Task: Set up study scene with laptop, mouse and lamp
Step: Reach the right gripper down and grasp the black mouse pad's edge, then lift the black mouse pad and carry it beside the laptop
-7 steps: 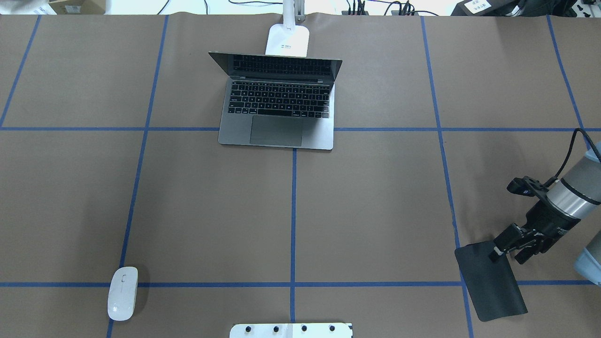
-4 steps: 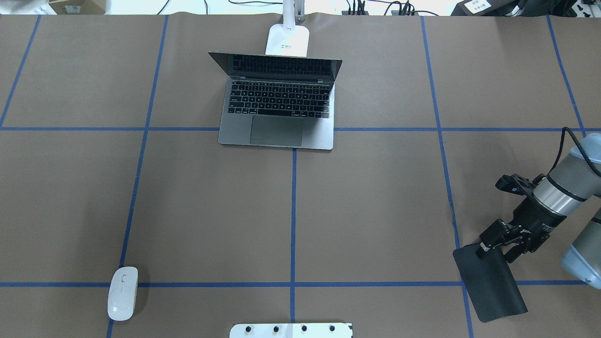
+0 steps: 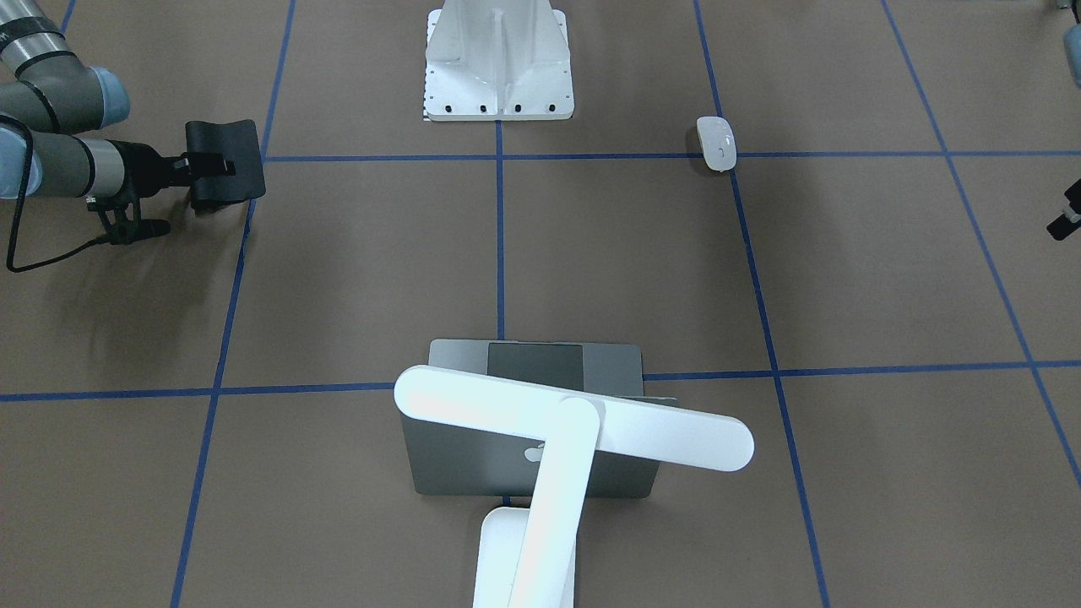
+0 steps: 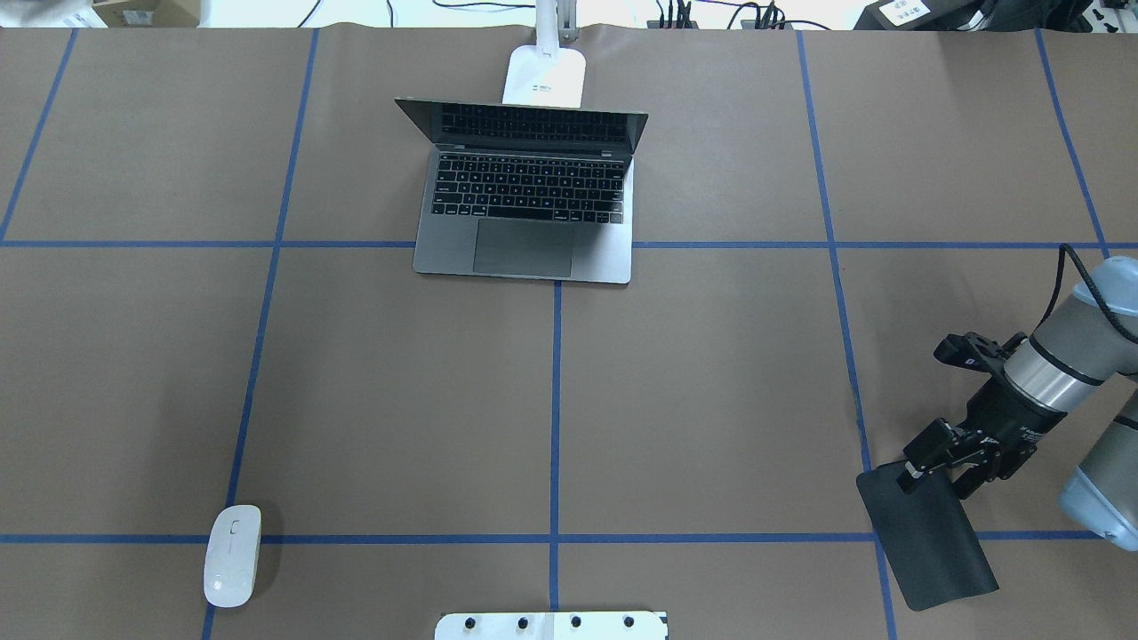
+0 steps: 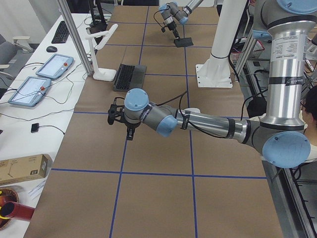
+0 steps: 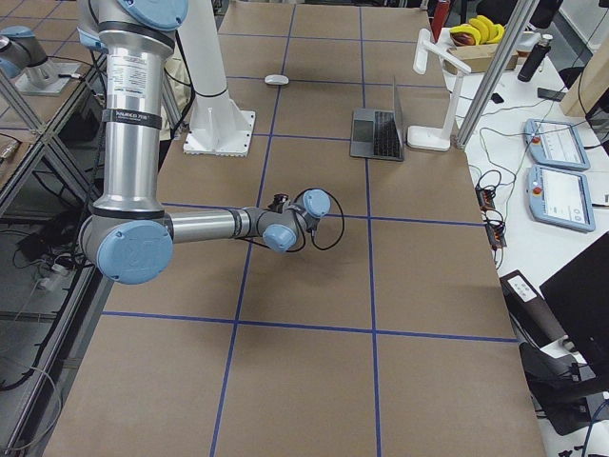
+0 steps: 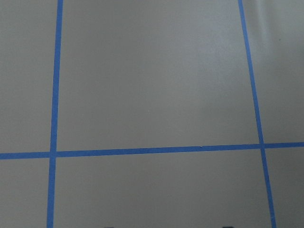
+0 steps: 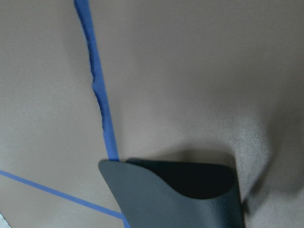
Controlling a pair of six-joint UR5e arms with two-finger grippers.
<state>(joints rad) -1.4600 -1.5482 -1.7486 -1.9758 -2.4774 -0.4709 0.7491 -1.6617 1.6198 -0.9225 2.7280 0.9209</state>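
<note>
The laptop [image 4: 524, 253] stands open at the far middle of the table, its lid [image 3: 456, 464] facing the front camera. The lamp [image 4: 544, 77] stands just behind it, its bar head [image 3: 574, 418] over the lid. The white mouse [image 4: 233, 555] lies near the front left, but right of centre in the front view [image 3: 716, 143]. My right gripper [image 4: 920, 476] is open over the raised far edge of a flat black mat [image 4: 938, 542] at the front right. My left gripper [image 5: 130, 135] hovers over bare table off the left side; it is open.
The white bolted pedestal [image 4: 551, 626] sits at the near middle edge. Blue tape lines cross the brown table cover. The mat's far edge curls up in the right wrist view [image 8: 180, 199]. Tablets and cables lie beyond the far edge.
My right gripper has moved left and slightly away from me. The mat's near end has barely shifted. Laptop, lamp and mouse have not moved.
</note>
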